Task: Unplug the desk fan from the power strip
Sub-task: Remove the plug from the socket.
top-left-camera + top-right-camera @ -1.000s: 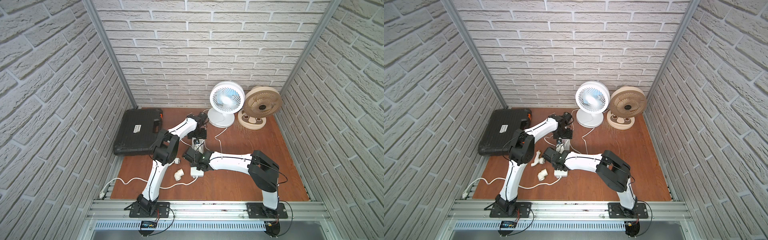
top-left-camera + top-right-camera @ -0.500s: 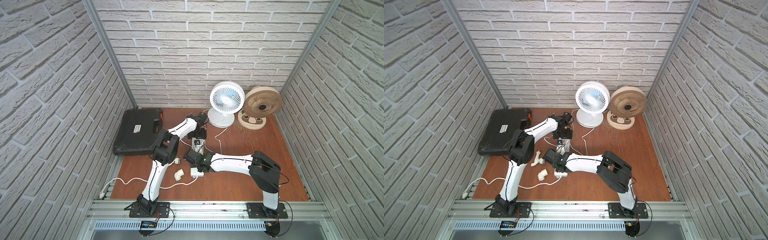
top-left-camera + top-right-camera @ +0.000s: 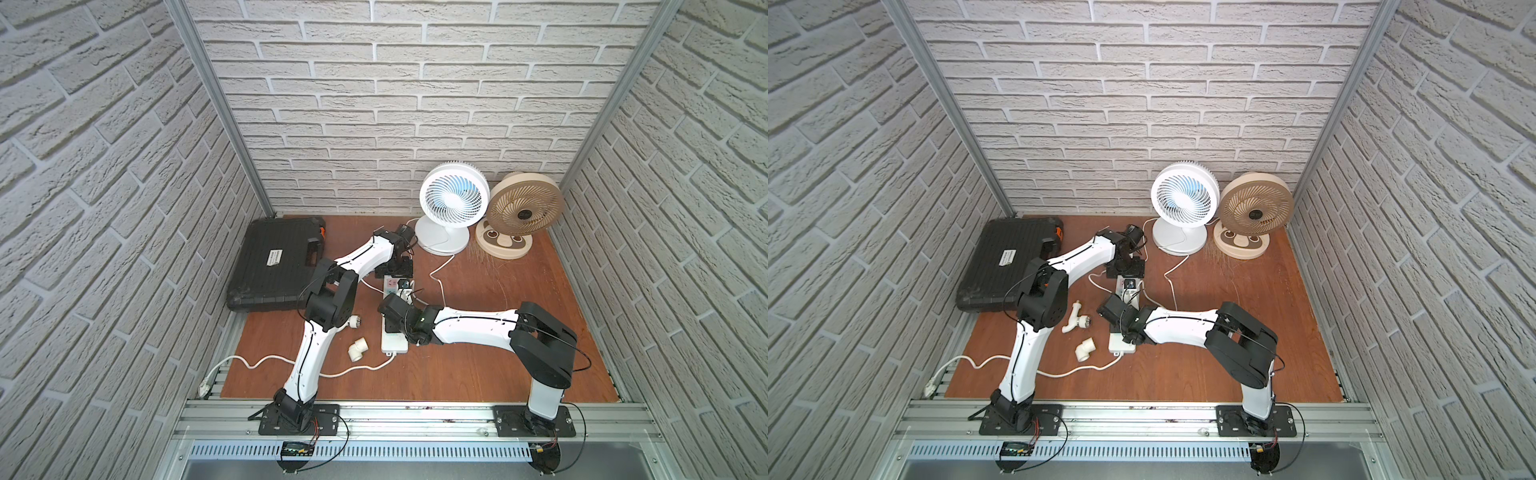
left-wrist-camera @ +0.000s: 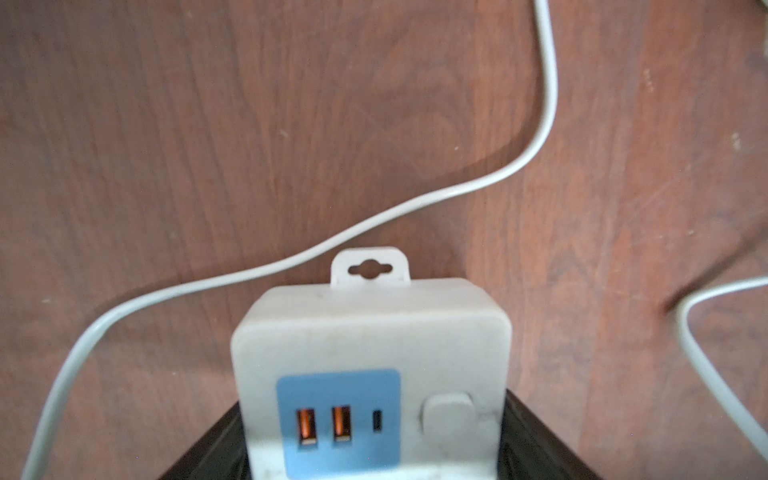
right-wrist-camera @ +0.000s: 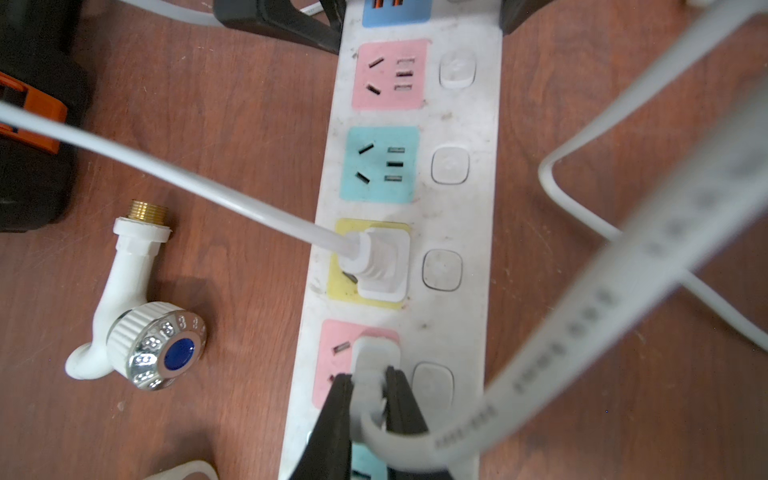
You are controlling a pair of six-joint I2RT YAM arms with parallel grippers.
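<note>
power strip [image 5: 455, 232] | held plug [image 5: 376, 353] | neighbouring plug [image 5: 384, 266] just beside | tap [image 5: 137, 328] near

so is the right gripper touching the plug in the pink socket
Touching. The right wrist view shows the right gripper closed on the plug, pressing both its sides.

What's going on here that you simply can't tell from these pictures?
- Whether the white plug in the right gripper belongs to the white fan or the beige fan: its flat cord leaves the right wrist view, and the right arm covers the plug in both top views.
- Print on that cord: blurred, near the lens.
- Label on the black case: too small in both top views.
</note>
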